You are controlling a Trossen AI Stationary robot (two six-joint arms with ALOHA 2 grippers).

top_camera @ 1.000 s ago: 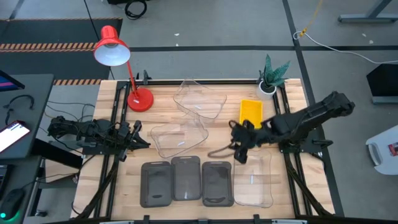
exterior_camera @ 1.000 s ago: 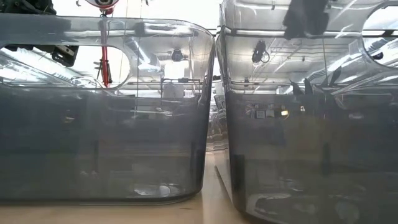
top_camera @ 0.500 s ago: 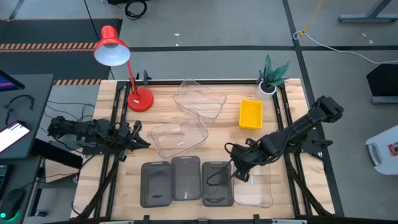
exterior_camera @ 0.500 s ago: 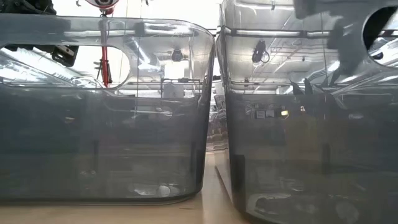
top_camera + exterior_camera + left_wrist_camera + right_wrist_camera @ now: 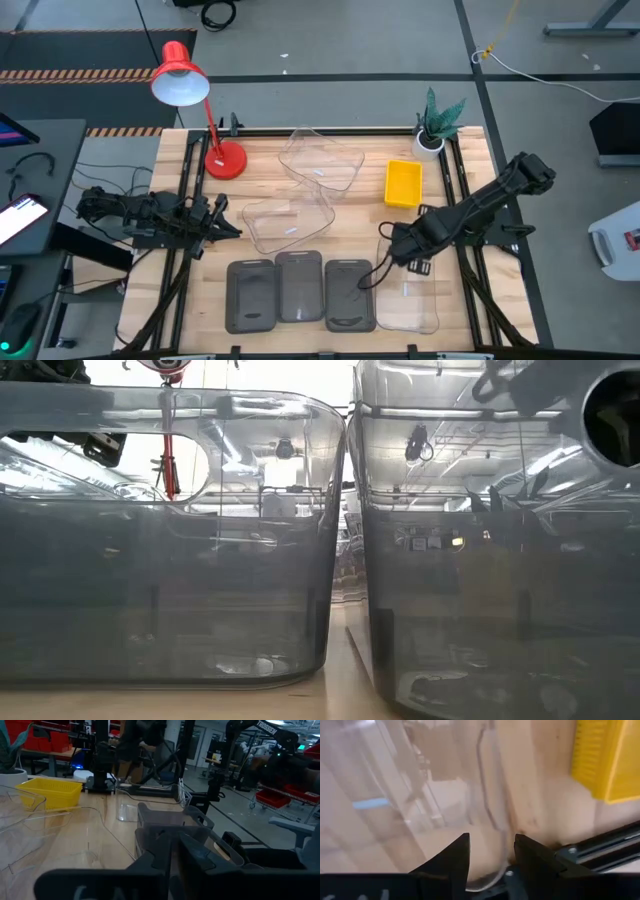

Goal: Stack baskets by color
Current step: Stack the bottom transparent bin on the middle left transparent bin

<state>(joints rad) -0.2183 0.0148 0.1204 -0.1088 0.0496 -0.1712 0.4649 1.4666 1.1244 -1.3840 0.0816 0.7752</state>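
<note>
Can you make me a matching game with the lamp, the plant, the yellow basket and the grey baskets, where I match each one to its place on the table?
Things:
1. red desk lamp
2. small potted plant
3. small yellow plastic basket
4. three dark grey plastic baskets

Places:
A. far right corner
B. in a row along the near edge
C. far left corner
D. just in front of the plant

Pairs: 1-C, 2-A, 3-D, 4-B
</note>
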